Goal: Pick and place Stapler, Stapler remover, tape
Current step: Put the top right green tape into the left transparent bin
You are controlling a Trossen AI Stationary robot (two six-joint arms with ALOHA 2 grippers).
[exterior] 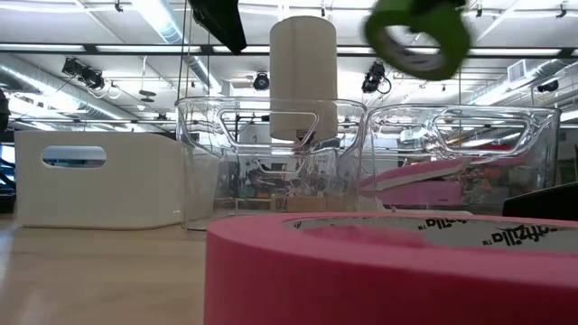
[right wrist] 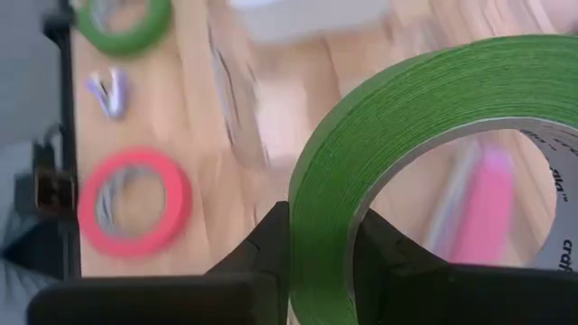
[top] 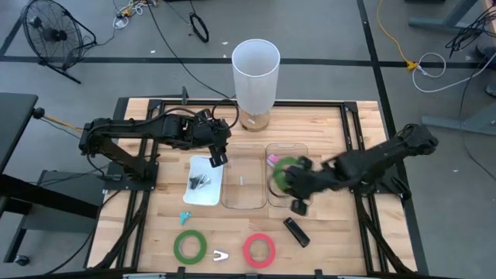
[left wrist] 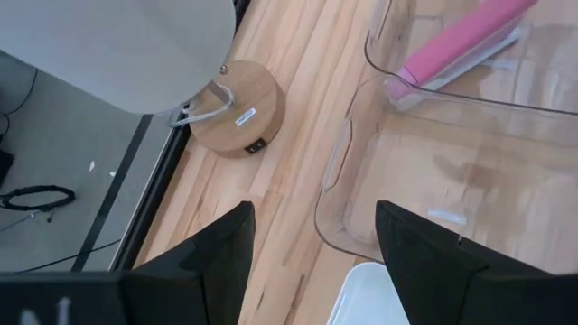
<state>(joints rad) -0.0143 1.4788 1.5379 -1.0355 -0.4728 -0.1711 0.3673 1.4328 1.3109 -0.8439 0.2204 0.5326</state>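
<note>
My right gripper (top: 294,183) is shut on a green tape roll (top: 284,172), held in the air over the right clear bin (top: 301,150); the low view shows the roll (exterior: 420,36) well above the bin's rim. A pink stapler (top: 271,160) lies in that bin. A second green roll (top: 189,246), a red-pink roll (top: 260,249), a small white staple remover (top: 221,255) and a black oblong item (top: 296,231) lie flat on the table near its front edge. My left gripper (left wrist: 312,262) is open and empty above the far end of the white tray (top: 209,194). My right gripper holds the green roll by its ring wall (right wrist: 318,226). One finger (right wrist: 271,244) is outside the ring and the other (right wrist: 388,253) is inside the open centre. The roll is lifted clear of the bin and tilted, as the low view shows.
A middle clear bin (top: 244,180) stands between the white tray and the right bin. A white lamp (top: 256,66) on a round wooden base (left wrist: 239,108) stands at the table's far edge. Small dark items (top: 200,182) lie in the tray. A teal item (top: 184,218) lies nearby.
</note>
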